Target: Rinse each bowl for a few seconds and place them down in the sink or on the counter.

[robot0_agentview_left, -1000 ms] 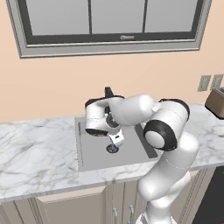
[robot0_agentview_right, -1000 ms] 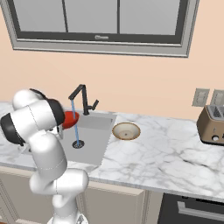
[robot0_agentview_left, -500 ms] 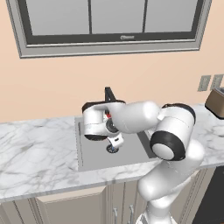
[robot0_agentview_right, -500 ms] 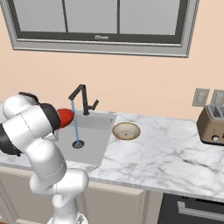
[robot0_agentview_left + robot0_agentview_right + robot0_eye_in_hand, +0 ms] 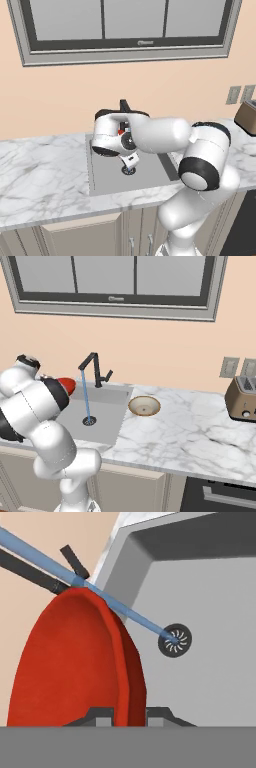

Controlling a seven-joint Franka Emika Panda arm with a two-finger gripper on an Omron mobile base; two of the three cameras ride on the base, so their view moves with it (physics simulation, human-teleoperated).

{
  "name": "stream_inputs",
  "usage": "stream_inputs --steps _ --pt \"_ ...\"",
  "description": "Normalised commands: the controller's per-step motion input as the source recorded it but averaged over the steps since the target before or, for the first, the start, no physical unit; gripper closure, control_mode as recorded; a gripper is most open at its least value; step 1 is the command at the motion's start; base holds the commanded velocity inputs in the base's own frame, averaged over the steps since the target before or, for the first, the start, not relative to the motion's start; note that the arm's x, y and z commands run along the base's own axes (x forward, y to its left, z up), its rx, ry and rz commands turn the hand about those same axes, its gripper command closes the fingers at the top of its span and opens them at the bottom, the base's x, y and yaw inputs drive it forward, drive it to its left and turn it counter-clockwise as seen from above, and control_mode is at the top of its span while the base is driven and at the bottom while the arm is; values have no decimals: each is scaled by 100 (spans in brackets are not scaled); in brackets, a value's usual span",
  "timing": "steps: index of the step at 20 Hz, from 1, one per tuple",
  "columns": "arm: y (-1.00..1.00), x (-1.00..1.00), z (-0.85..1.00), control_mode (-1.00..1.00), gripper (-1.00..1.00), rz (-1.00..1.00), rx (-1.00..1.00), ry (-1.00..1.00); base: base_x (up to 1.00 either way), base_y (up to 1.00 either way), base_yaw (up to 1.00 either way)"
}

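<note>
The red bowl (image 5: 75, 667) is tilted on edge over the sink (image 5: 210, 587), and my gripper (image 5: 129, 716) is shut on its rim. A blue water stream (image 5: 130, 614) from the black faucet (image 5: 91, 363) passes right by the bowl's upper rim and lands on the round drain (image 5: 175, 640). From the right base view the red bowl (image 5: 67, 385) peeks out behind my arm, just left of the stream (image 5: 85, 398). The beige bowl (image 5: 144, 405) sits upright on the counter (image 5: 175, 431), right of the sink (image 5: 107, 411).
A toaster (image 5: 242, 399) stands at the far right of the counter under wall outlets (image 5: 229, 367). My arm reaches over the basin (image 5: 150, 170) from the right. A window (image 5: 130, 25) is above the faucet (image 5: 123, 105). Marble counter (image 5: 40, 170) stretches left of the sink.
The arm has swung further left over the basin, carrying the red bowl a little to the left of the stream. The water keeps running and the beige bowl has not moved.
</note>
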Motion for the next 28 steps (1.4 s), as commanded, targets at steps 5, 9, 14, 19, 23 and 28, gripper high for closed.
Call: stream_inputs --steps 5,9,14,19,23,28 --pt "31 -14 39 -100 100 8 -16 5 0 0 0" --pt "26 -17 31 -100 100 10 -16 9 0 0 0" --pt "26 -15 29 -100 100 11 -14 8 0 0 0" --pt "28 -3 30 -100 100 8 -9 8 0 0 0" --pt "35 0 19 -100 100 4 -7 8 0 0 0" --pt "38 0 9 -100 100 0 -9 9 0 0 0"
